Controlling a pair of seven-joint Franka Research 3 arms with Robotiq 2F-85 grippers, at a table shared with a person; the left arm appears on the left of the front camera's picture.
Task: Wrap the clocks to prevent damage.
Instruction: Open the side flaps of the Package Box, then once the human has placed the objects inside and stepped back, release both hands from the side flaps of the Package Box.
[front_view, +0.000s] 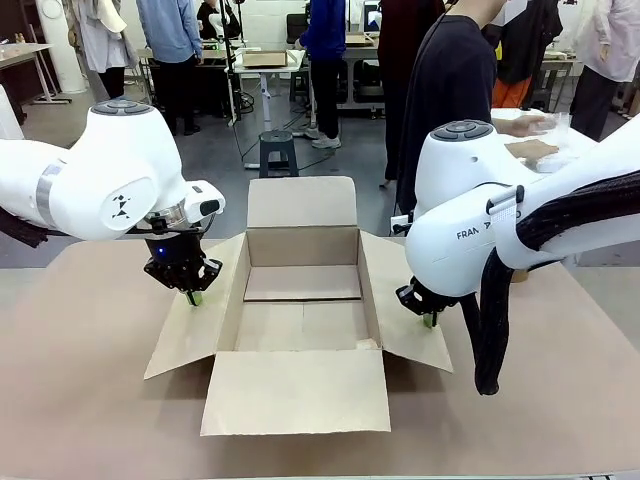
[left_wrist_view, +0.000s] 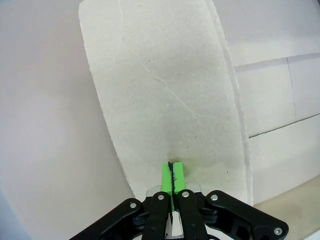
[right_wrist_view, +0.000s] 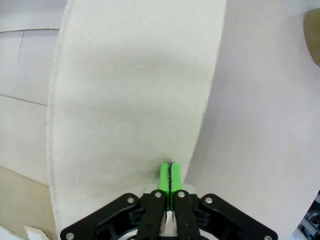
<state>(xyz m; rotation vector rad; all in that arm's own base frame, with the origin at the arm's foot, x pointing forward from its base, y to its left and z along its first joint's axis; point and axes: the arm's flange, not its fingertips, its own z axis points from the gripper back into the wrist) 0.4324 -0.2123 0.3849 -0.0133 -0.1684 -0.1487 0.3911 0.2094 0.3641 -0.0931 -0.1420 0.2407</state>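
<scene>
- Well, the left gripper (front_view: 194, 297) is pinched shut with nothing in it. Its green tips rest on the left flap (front_view: 200, 325) of the box (front_view: 302, 245).
- So is the right gripper (front_view: 430, 320), tips down on the right flap (front_view: 395, 300).
- That box sits open in the middle of the table (front_view: 90, 400), bare inside. Where the clocks are, I cannot tell.
- I think both sides should push down softly and the same — too hard and the flaps may bend.
</scene>
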